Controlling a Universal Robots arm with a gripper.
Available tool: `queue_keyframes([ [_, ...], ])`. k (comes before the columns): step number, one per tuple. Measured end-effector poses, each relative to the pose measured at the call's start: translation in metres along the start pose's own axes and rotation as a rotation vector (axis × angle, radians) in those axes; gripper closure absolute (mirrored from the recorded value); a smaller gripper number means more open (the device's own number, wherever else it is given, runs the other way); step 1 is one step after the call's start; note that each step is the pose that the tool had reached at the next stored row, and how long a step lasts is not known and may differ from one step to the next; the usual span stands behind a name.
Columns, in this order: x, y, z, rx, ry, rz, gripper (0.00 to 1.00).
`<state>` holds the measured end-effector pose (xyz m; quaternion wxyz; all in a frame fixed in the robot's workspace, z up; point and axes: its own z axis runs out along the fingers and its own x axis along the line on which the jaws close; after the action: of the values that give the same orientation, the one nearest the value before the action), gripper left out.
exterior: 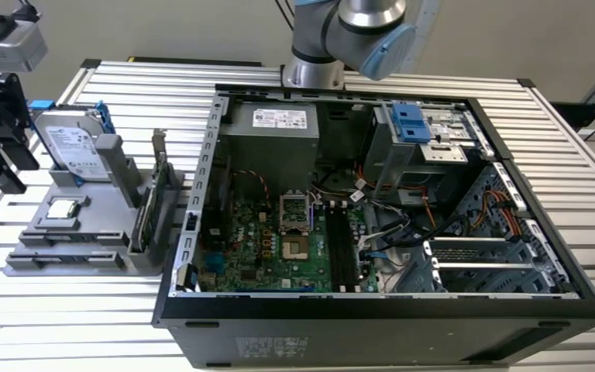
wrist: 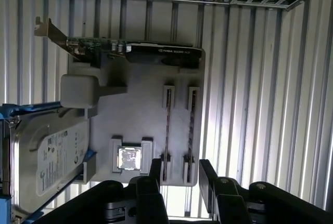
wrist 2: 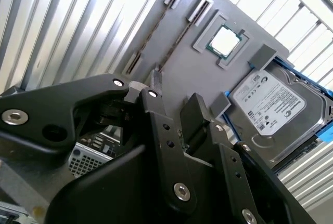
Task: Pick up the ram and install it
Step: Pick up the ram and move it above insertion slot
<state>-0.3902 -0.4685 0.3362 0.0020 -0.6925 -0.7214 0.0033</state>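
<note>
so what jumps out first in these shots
The open computer case in the middle of the exterior view, its motherboard bare. On the exterior view's left sits a grey tray with a hard drive, and in the first wrist view the open gripper faces the ram on it.

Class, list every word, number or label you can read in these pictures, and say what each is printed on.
Hard drive label: print too small to read.
Power supply sticker: too small to read.
Upright card lettering: blurred.
Computer case sticker: unreadable.
No text can be quoted.
</note>
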Motion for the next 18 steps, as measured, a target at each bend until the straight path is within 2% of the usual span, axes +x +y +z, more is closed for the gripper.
queue_keyframes([
  [18, 0.0, 0.0001, 0.0117, 0.0, 0.0, 0.0, 0.0],
])
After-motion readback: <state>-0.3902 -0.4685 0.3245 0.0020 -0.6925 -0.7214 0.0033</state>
